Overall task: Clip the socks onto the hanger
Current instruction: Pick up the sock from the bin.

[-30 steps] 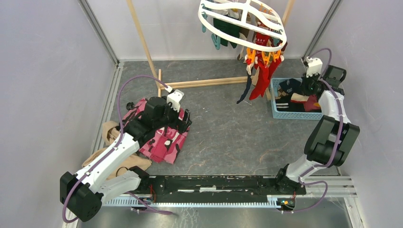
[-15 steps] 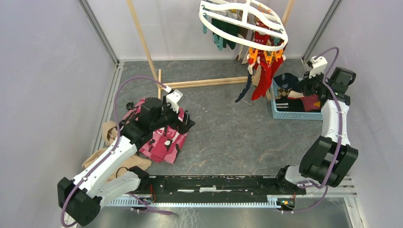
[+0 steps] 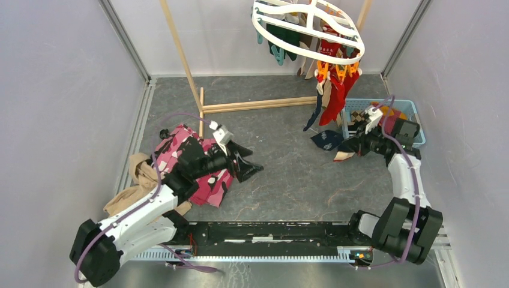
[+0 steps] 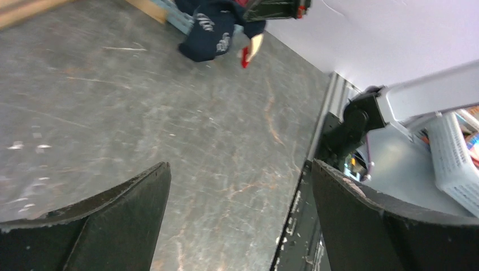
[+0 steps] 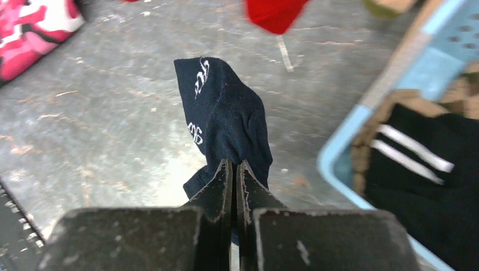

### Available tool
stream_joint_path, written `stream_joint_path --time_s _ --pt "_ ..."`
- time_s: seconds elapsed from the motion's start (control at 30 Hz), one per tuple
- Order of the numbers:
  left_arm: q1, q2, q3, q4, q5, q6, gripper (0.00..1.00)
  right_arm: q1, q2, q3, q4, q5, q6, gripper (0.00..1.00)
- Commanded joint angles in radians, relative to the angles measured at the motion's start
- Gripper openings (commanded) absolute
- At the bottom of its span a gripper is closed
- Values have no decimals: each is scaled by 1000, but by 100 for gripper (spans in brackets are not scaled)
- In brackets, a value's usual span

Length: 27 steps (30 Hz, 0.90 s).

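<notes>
The white oval hanger (image 3: 306,49) hangs at the top with orange and teal clips; red, dark green and tan socks (image 3: 337,90) dangle from it. My right gripper (image 3: 353,144) is shut on a navy sock (image 5: 226,121) with white lettering and holds it just left of the blue basket, over the grey floor. The navy sock also shows in the top view (image 3: 328,140) and far off in the left wrist view (image 4: 212,31). My left gripper (image 3: 247,165) is open and empty, high over the floor right of the pink camouflage cloth, pointing towards the right arm.
The blue basket (image 3: 414,117) at the right holds more socks, one black with white stripes (image 5: 418,152). The wooden pole rack (image 3: 252,105) stands at the back. The pink camouflage cloth (image 3: 204,180) and tan cloth (image 3: 138,174) lie at the left.
My right gripper has pulled the navy sock out of the basket and moved it left and nearer. My left gripper has swung right, off the pink cloth, and now points across the floor.
</notes>
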Motion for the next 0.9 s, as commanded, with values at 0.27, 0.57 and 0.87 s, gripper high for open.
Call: stream_joint_path --time_s 0.27,0.57,0.87 --pt "-393 411 -93 748 -345 -227 84 191 -180 -276 452 -230 399 3" --pt "-482 688 100 720 -432 -267 74 242 -141 -275 460 -247 483 1" --pt "-486 813 197 665 -461 -296 72 297 -136 -276 463 -223 488 1"
